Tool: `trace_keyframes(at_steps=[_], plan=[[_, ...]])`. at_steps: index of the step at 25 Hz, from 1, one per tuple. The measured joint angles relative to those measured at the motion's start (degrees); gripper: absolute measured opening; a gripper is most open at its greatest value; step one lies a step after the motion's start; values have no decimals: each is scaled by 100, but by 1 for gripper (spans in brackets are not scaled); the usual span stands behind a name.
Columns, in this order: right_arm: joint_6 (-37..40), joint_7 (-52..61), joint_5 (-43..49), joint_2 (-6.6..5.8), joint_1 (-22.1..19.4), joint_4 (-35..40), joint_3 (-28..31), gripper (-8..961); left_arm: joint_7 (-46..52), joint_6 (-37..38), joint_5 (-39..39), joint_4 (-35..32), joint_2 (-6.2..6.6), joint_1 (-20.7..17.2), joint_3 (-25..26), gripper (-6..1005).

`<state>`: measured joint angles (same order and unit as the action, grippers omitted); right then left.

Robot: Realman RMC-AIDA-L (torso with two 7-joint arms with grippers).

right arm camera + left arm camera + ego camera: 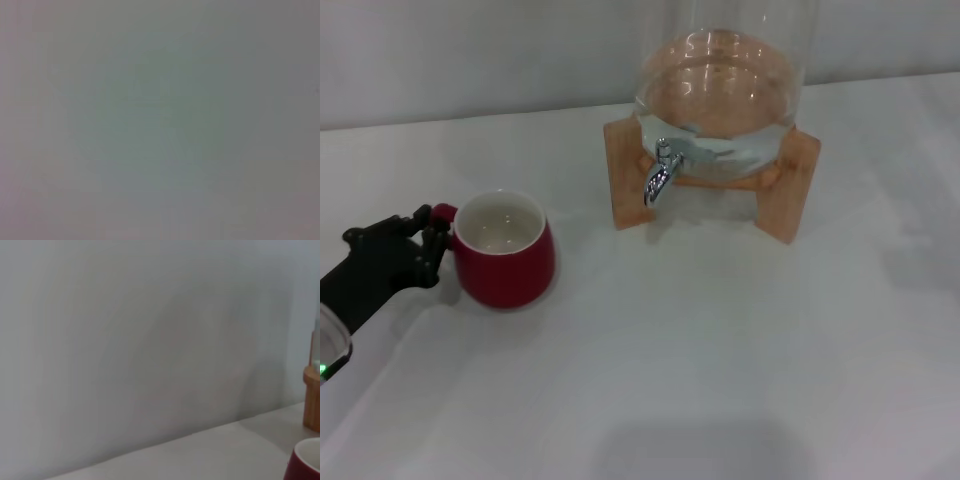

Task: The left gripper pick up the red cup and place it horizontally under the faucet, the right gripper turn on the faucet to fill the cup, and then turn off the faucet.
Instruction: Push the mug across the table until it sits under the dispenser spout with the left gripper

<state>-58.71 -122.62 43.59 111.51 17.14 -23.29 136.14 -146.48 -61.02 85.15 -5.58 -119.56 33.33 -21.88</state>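
You see the cup (503, 250) at left center of the frame, the left gripper (423, 240) at its handle, the faucet (660, 178) toward the upper right.

A glossy, glazed ceramic red cup (504, 250), white and smooth inside, stands toward the desk's left edge on a matt white table (700, 350). Beside its handle, the left gripper (425, 240) shows matt black plastic fingers. Near the far edge, a polished chrome faucet (660, 175) gleams on a clear glass jar (720, 80), cradled in a smooth, pale wooden stand (790, 190) with an unvarnished look.
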Motion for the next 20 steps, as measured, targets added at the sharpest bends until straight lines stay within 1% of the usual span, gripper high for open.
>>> trace_keyframes(at_steps=[3,9,14,20], plan=[[0,0,0,11,19,-1,0,630,-15,53,0,4,-7,123,-98,155],[0,-8,-2,17,53,9,-29,630,-98,216,-1,120,-14,395,-108,154],[-16,-8,-3,65,32,1,-16,630,-131,350,-1,203,-15,526,-116,154],[-29,-8,-2,73,7,-15,-10,630,-133,391,-95,338,-15,680,-125,154]])
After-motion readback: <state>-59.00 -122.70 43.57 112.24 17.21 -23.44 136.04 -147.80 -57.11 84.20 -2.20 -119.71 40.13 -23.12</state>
